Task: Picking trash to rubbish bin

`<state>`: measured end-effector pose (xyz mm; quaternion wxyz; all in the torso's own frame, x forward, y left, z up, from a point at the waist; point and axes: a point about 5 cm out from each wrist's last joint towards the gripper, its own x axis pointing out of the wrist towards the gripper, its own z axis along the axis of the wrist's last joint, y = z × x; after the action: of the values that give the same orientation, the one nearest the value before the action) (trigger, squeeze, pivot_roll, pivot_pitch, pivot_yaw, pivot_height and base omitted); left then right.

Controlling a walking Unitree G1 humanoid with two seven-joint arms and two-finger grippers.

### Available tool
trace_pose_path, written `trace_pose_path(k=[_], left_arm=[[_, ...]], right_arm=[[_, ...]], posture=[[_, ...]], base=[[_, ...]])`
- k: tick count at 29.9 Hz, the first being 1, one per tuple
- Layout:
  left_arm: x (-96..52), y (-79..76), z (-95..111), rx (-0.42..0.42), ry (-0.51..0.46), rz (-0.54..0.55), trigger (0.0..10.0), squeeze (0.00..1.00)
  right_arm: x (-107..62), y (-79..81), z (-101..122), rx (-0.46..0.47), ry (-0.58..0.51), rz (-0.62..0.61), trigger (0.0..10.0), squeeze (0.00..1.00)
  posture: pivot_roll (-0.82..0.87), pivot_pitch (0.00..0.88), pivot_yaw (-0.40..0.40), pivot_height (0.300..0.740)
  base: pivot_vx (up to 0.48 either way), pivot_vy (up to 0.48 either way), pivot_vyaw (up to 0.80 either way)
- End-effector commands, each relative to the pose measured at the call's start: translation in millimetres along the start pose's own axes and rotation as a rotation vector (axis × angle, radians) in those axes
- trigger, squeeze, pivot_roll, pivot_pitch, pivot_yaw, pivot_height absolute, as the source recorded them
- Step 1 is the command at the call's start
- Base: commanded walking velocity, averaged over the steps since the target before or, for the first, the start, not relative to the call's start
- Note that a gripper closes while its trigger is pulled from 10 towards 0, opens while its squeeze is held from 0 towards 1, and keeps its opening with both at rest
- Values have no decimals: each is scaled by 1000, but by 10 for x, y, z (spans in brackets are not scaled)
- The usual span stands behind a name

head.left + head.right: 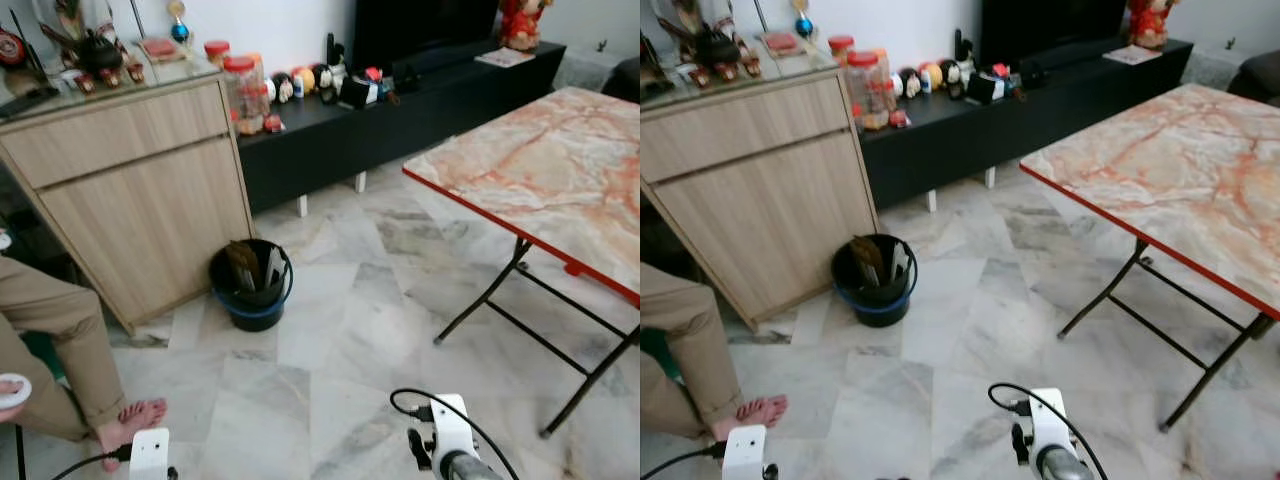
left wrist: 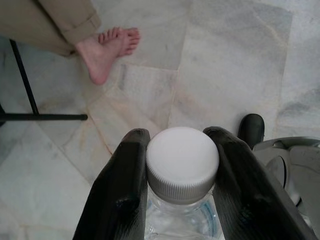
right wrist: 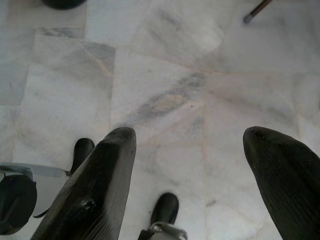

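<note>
A clear plastic bottle with a white cap (image 2: 182,162) sits clamped between the two black fingers (image 2: 122,190) of my left gripper (image 2: 182,150), held over the marble floor. The rubbish bin (image 1: 251,283), a black bucket with a blue rim and some trash inside, stands on the floor ahead beside the wooden cabinet. My right gripper (image 3: 187,150) is open above bare floor with nothing between its fingers. Both arm ends (image 1: 445,440) show at the bottom edge of the eye views.
A wooden cabinet (image 1: 130,190) stands left of the bin, and a low black TV bench (image 1: 400,110) runs behind. A folding marble-top table (image 1: 560,170) with thin black legs is at the right. A seated person's leg and bare foot (image 1: 125,420) are at the near left.
</note>
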<state>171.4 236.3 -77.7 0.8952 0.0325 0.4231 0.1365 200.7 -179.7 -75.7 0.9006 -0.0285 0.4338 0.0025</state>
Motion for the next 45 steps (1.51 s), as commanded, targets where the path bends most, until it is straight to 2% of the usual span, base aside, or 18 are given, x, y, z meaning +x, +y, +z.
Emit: trace_pose_path(k=[1, 6, 11, 20, 24, 39, 45], left_arm=[[4, 37, 8, 1, 2, 17, 10000, 0], [3, 43, -3, 17, 8, 11, 10000, 0], [6, 47, 15, 20, 1, 7, 10000, 0], [-7, 68, -34, 19, 12, 12, 10000, 0], [-10, 69, -48, 23, 16, 11, 10000, 0], [2, 46, -1, 21, 5, 6, 10000, 0], [4, 17, 8, 16, 3, 3, 10000, 0]], right_arm=[[-3, 3, -28, -5, 16, 1, 10000, 0], [-5, 40, -44, -27, 18, 22, 10000, 0], [-5, 61, -49, 20, 17, 22, 10000, 0], [-10, 59, -74, -42, 24, 23, 10000, 0], [-7, 64, -65, -8, 24, 20, 10000, 0], [1, 108, -26, -12, 13, 45, 10000, 0], [2, 77, -8, -56, 2, 35, 10000, 0]], posture=[[83, 2, 43, 740], [66, 0, 57, 740], [69, 0, 60, 740], [71, 0, 57, 740], [71, 0, 57, 740], [79, 0, 48, 740], [79, 0, 44, 740]], base=[[0, 0, 0], [221, 0, 171], [334, 0, 173], [302, 0, 174], [308, 0, 134], [345, 0, 0], [314, 0, 233]])
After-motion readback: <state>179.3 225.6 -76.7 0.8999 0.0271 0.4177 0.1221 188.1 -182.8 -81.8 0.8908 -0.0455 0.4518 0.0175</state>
